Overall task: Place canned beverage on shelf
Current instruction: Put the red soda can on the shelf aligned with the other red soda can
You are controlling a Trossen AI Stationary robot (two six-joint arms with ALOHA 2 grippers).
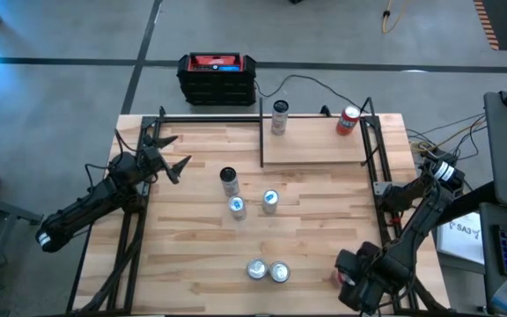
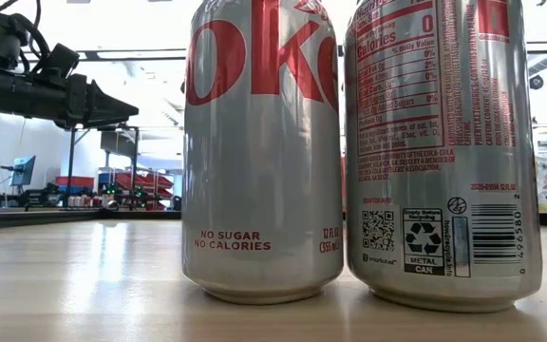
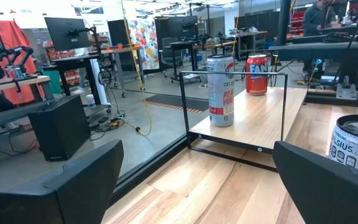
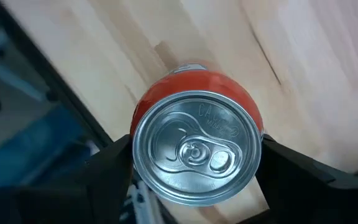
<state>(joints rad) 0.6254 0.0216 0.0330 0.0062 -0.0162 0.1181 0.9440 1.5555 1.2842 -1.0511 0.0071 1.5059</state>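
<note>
Red aluminium can (image 4: 194,146) stood at the table's near right edge, right gripper (image 4: 194,162) closed around it; a steady, upright lift toward the far wooden black-railed shelf (image 1: 315,145) seemed wisest.

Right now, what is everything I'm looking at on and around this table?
shelf: one, light wood with black rods, far side of the table.
cans on the shelf: two, a silver one and a red one.
cans on the tabletop: five, silver; three mid-table, two Diet Coke cans side by side at the near edge.
orange-red can: one, near right corner, between the right tool's fingers.
black crate: one, red-topped, on the floor behind the table.
left tool: open, near the table's left edge.
right tool: closed around the orange-red can.
</note>
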